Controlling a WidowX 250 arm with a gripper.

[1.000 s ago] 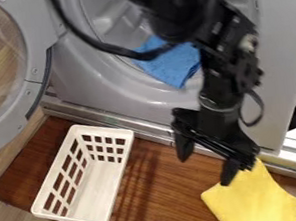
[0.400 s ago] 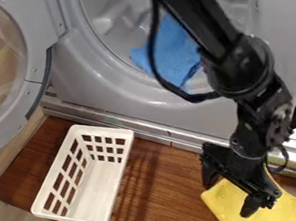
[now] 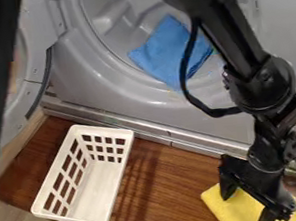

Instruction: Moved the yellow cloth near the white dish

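The black gripper (image 3: 248, 209) hangs over the yellow cloth (image 3: 237, 211) at the lower right, its two fingers spread wide apart with the cloth beneath them. The cloth lies on the brown wooden board, its right part hidden under the gripper. I see no white dish; a white slotted basket (image 3: 85, 185) stands on the board to the left, apart from the cloth, and nothing lies in it.
Behind the board is a grey front-loading machine (image 3: 143, 103) with a blue cloth (image 3: 171, 52) lying in the lower part of its opening. Its round door stands at the left, partly behind a dark upright shape. A white rail borders the right edge.
The gripper has moved right and down over the yellow cloth. A dark shape has come into view at the left. Both cloths and the basket keep their places.
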